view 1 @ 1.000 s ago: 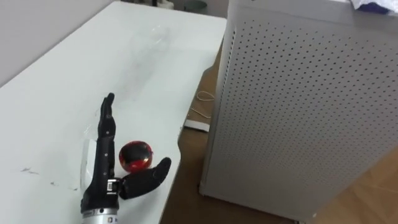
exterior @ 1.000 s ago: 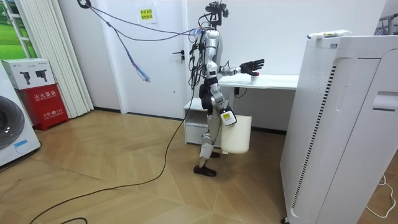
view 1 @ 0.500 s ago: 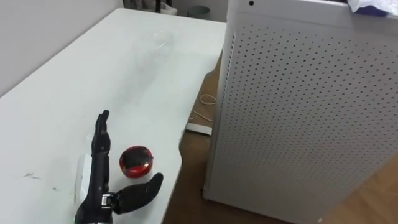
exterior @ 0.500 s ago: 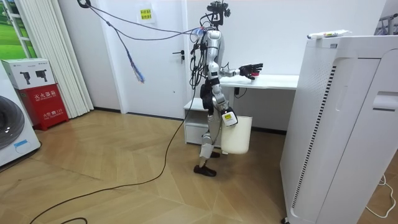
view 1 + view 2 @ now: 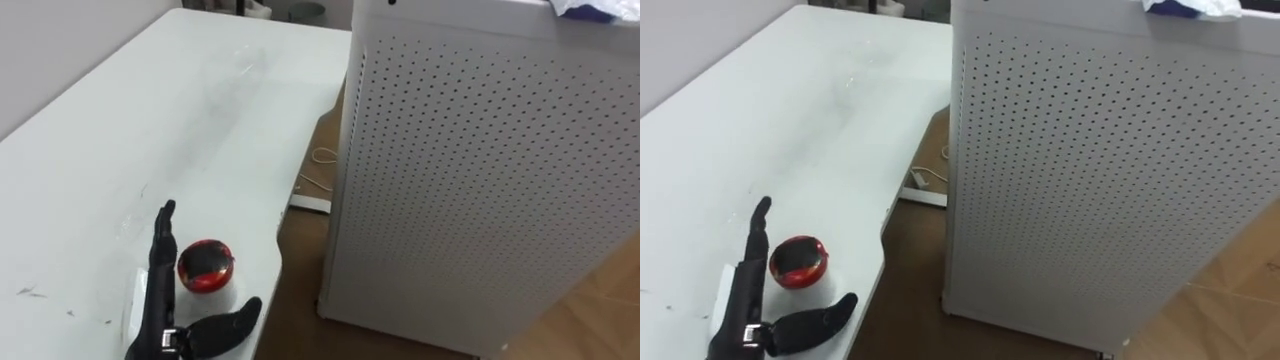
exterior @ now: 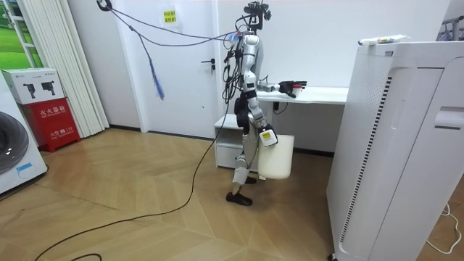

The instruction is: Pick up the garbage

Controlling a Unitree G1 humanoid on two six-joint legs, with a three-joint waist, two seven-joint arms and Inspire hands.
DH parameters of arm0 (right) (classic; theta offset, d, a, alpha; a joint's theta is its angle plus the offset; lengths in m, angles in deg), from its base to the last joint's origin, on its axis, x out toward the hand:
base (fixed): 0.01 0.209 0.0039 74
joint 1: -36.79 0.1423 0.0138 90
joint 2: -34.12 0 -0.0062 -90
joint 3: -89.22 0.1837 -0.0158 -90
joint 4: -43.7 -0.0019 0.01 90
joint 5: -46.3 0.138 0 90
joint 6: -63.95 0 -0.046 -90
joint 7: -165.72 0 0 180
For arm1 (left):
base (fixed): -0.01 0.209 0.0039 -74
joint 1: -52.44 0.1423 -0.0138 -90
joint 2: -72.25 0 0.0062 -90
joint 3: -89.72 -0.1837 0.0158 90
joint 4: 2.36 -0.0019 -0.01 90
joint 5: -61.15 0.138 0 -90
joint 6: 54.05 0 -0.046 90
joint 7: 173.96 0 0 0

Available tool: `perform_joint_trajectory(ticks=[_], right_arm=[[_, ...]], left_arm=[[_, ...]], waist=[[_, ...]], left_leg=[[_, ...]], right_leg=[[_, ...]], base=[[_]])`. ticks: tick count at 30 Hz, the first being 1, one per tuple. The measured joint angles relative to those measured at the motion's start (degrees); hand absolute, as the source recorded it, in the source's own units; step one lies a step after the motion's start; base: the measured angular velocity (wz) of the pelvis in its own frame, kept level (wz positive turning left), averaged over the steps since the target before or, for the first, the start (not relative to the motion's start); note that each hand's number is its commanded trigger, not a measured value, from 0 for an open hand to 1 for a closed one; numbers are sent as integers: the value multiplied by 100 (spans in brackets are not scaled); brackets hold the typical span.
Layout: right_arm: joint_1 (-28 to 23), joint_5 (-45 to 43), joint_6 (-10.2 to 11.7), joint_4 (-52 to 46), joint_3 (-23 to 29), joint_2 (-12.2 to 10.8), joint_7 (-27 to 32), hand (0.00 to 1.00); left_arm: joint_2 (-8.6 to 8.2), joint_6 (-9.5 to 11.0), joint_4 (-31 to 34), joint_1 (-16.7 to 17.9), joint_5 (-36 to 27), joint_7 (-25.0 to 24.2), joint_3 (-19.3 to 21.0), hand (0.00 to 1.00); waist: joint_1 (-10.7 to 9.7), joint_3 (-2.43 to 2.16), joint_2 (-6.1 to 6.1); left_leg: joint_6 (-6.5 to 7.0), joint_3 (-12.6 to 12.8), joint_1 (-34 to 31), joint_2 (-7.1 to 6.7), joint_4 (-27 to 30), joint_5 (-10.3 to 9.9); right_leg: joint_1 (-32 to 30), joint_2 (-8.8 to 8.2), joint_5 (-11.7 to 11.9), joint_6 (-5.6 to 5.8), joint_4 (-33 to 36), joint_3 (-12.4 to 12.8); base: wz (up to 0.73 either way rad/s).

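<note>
A robot stands at the near end of a white table (image 5: 150, 120) with its left hand (image 5: 157, 318) held on its side above the top at the lower left of the left eye view. The hand is released: the fingers (image 5: 161, 250) stretch straight up the frame and the thumb (image 5: 225, 322) is spread wide toward the table's edge. A small white jar with a dark-topped red lid sits on the table in the gap between fingers and thumb, just beside the fingers and close to the curved edge. Nothing is curled round it, and whether the fingers touch it cannot be told. A tall white perforated cabinet (image 5: 480, 170) takes up the right of the frame, standing on the wood floor apart from the table, with a crumpled pale wad (image 5: 585, 8) on its top at the upper right. A thin cord (image 5: 322, 156) lies on the floor between table and cabinet. In the room view, the right hand (image 6: 265, 137) holds a white bin by its rim at the robot's side in the centre of the frame.
</note>
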Motion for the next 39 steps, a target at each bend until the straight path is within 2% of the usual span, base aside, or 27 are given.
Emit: perform_joint_trajectory(ticks=[4,8,13,14,16,17,21,23,29,37,38,39], right_arm=[[11,-13,2,6,-5,-22,-9,100],[16,-8,-11,20,-89,-59,-14,100],[13,-7,-163,18,-88,-137,-15,100],[10,-7,-196,18,-88,-146,-15,100],[10,-7,-224,11,-88,-149,-14,100],[8,-9,-236,0,-88,-149,-9,100],[7,-9,-237,-11,-88,-154,57,100],[11,-10,-237,-21,-86,-154,92,100],[-9,-9,-247,-21,-85,-156,141,100],[-133,6,-375,-221,-89,-157,186,100],[-147,7,-383,-238,-89,-157,187,100],[-146,6,-390,-238,-89,-157,187,100]], left_arm=[[8,4,-250,-3,-143,-58,-46,0],[-39,13,-339,-59,-688,-115,-181,0],[-99,10,-404,-143,-1121,-200,-192,0],[-103,10,-417,-146,-1214,-222,-195,51],[-125,5,-425,-147,-1262,-247,-193,92],[-139,15,-425,-152,-1343,-251,-195,100],[-183,211,-553,-163,-1686,-167,-126,100],[-192,300,-705,-237,-1903,-145,51,100],[-199,295,-1001,-503,-2244,-133,307,100],[-198,277,-1342,-687,-2560,-132,284,100],[-198,258,-1375,-700,-2562,-139,279,100],[-198,253,-1392,-709,-2562,-141,276,100]], waist=[[-19,-8,-11],[-26,-10,1],[-39,-11,28],[-41,-12,32],[-42,-16,39],[-40,-17,40],[-24,-23,52],[-18,-28,57],[-20,-39,41],[-38,-42,36],[-49,-67,47],[-57,-72,47]], left_leg=[[0,1,21,-1,1,0],[0,-14,38,-1,2,0],[0,-12,111,-1,-9,0],[0,-3,145,-2,-46,0],[0,2,166,-3,-77,0],[0,3,183,-3,-80,0],[0,9,236,-3,-73,1],[0,10,238,-2,-74,1],[0,16,252,-8,-75,1],[1,48,449,-21,-111,1],[2,49,446,-24,-117,2],[5,48,446,-26,-119,3]], right_leg=[[33,-18,0,0,-1,-113],[56,-21,1,0,3,-139],[117,-23,1,0,18,-139],[135,-25,1,0,16,-136],[156,-26,1,0,14,-137],[165,-26,1,0,12,-137],[179,-24,0,0,6,-141],[178,-25,0,0,4,-142],[216,-31,0,0,-4,-145],[388,-51,-8,14,-48,-152],[392,-50,-7,14,-71,-152],[392,-51,-7,15,-73,-150]], base=[[1],[2],[0],[0],[0],[0],[0],[0],[0],[0],[0],[0]])
